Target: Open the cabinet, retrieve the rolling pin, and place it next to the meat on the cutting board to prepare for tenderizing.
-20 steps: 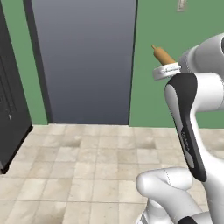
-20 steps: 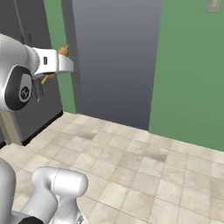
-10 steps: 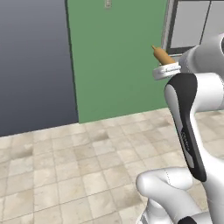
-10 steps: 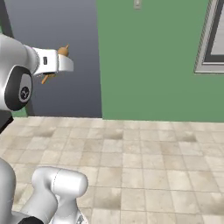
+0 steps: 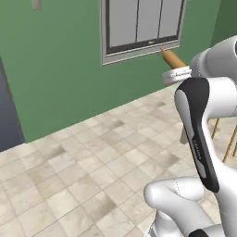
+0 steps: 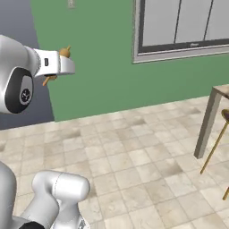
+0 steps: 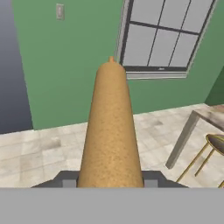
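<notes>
**Rolling pin in hand, base turning through the kitchen**

Left base view: the light tan wooden rolling pin (image 5: 172,58) juts up and away past the arm's white wrist, its thin handle tip against the grey-paned window (image 5: 139,23) in the green wall (image 5: 60,69). Half a second ago this view had a grey door at left; now the window is ahead, so the base has turned, not the pin.

Right base view: the gripper (image 6: 57,66) sits at the left, with both ends of the pin poking out beside it. A table leg (image 6: 205,127) and a stool (image 6: 219,143) stand at the right.

Hand view: the pin runs straight away from the camera, the dark finger tips (image 7: 65,179) clamped against its near end on either side.

Risk, as I judge it: the pin is gripped near one end, so a sharp swing could lever it loose, and its far tip could strike furniture while the base drives. The board and meat are yet to be reached.
</notes>
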